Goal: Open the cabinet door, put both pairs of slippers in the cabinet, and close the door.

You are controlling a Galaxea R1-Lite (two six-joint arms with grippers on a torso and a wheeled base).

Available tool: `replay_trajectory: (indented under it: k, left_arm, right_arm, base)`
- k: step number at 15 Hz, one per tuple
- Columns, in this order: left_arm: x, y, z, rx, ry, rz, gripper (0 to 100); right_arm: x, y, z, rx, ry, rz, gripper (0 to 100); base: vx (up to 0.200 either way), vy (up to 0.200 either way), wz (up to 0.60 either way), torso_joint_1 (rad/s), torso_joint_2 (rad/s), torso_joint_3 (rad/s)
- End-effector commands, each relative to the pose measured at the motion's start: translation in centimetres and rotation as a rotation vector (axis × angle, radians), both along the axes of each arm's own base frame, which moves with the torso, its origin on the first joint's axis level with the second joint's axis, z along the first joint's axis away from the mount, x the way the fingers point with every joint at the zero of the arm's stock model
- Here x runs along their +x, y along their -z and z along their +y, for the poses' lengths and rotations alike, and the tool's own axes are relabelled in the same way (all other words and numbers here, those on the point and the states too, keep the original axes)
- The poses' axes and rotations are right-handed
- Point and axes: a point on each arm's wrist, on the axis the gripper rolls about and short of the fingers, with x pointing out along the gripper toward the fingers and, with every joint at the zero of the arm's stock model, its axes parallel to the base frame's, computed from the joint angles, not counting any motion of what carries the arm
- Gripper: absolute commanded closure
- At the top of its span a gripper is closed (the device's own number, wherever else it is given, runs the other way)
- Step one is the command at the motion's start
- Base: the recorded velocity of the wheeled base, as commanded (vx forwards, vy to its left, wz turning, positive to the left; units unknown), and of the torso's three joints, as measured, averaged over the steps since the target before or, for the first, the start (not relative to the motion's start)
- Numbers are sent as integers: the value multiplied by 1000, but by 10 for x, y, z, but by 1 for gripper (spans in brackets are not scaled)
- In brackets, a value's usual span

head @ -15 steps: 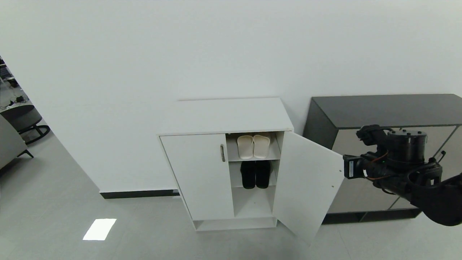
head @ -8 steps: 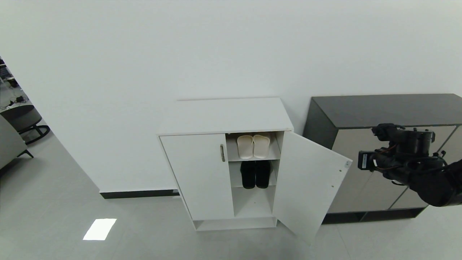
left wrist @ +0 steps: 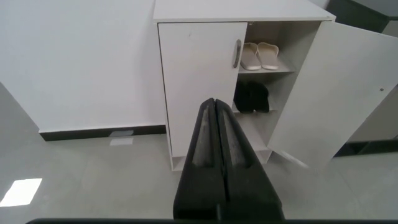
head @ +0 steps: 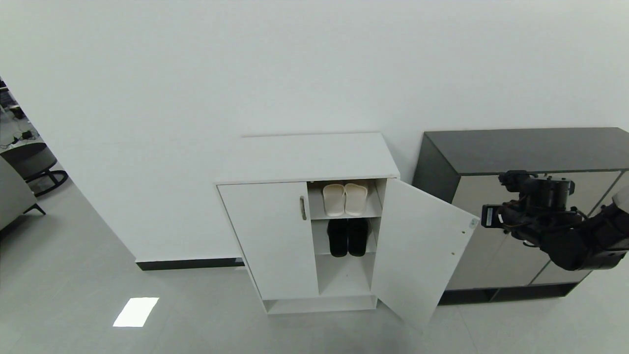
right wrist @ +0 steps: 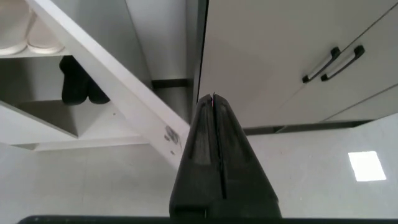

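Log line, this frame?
white slippers: top shelf | black slippers: middle shelf | right door: open | right gripper: shut, by door edge | left gripper: shut

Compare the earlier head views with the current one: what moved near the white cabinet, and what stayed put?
The right gripper, shut, drew back rightward from the free edge of the open door, then eased slightly back toward it. Nothing was taken or released. The door kept its angle; the white slippers and black slippers inside stayed put.
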Motion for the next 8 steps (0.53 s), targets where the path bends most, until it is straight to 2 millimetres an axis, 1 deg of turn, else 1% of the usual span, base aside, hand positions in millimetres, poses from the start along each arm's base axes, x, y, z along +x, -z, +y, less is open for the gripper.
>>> replay_trajectory:
  k: [1,3,5,7,8]
  left_arm:
    - [0,0,0,0,0,1,100]
    - [0,0,0,0,0,1,100]
    - [0,0,0,0,0,1,100]
    - [0,0,0,0,0,1,100]
    - [0,0,0,0,1,1,100]
  right_arm:
    - [10,14,0,-3,0,22,100]
    - [18,23,1,-5,0,30,100]
    - [21,26,2,-7,-2,30,100]
    - [20,27,8,-7,-16,37,100]
    - [16,27,13,-8,-28,45,100]
  base:
    - [0,0,0,0,0,0]
    - [0,0,0,0,0,0]
    - [0,0,0,0,0,0]
    - [0,0,0,0,0,0]
    - [0,0,0,0,0,0]
